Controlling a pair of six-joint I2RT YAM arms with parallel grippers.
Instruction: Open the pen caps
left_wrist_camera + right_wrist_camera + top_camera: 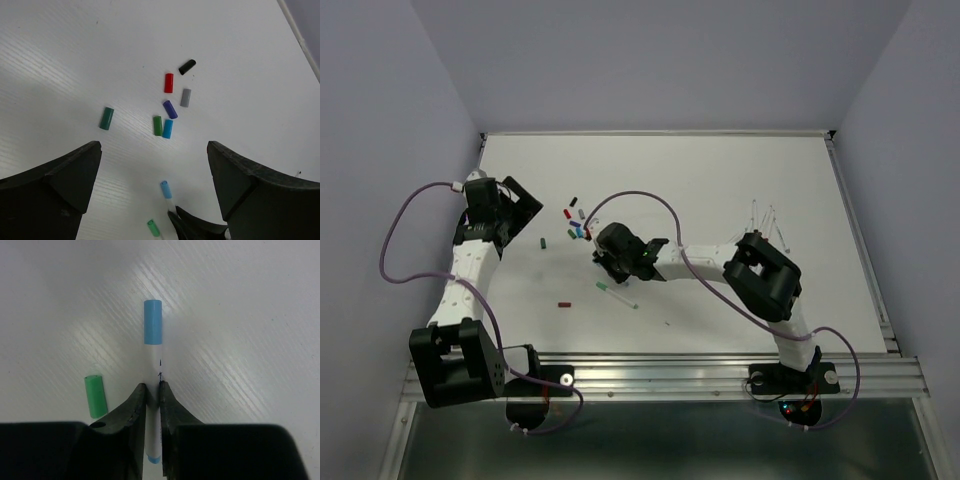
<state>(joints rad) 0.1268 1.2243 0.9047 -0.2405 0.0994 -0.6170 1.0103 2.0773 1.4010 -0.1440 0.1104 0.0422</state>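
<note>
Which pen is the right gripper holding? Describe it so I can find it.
Near the middle of the white table, find the right gripper, its jaws pinched on a thin white pen. Its light blue cap sticks out ahead of the gripper; the nearby green cap lies apart, ungripped.

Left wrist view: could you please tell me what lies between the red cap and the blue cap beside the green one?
The purple cap lies tilted between the red cap and that blue cap, as the left wrist view shows.
</note>
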